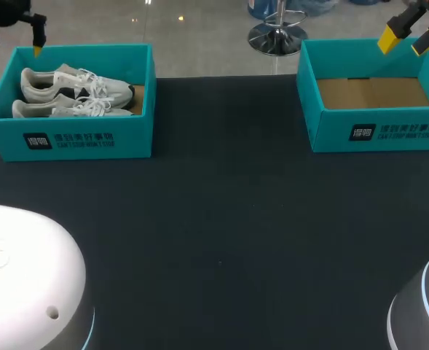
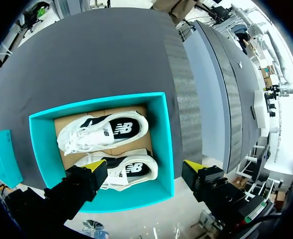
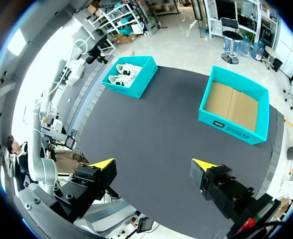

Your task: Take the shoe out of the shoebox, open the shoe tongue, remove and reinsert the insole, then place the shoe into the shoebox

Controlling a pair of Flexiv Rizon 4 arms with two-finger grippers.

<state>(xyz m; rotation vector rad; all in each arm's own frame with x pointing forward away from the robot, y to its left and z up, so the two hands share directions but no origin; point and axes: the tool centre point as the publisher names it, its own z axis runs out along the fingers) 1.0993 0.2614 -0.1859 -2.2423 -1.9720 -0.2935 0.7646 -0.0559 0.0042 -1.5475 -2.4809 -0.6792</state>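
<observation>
Two white sneakers (image 1: 68,82) (image 1: 67,108) lie side by side in the teal shoebox (image 1: 76,142) at the table's far left. My left gripper (image 1: 14,41) hangs open above that box's back left corner, holding nothing. In the left wrist view the pair (image 2: 104,130) (image 2: 131,169) lies below the open left gripper (image 2: 144,166), inside the teal shoebox (image 2: 164,144). My right gripper (image 1: 407,40) hangs open and high above the back of the second teal box (image 1: 389,135). Seen from the right wrist, the right gripper (image 3: 153,163) is open far above the table, with the sneakers (image 3: 125,72) small in the distance.
The second teal box (image 3: 231,127) at the far right holds only its brown cardboard floor. Dark cloth (image 1: 221,233) covers the table between and in front of the boxes. The white bases of my arms (image 1: 25,284) (image 1: 422,310) fill the near corners.
</observation>
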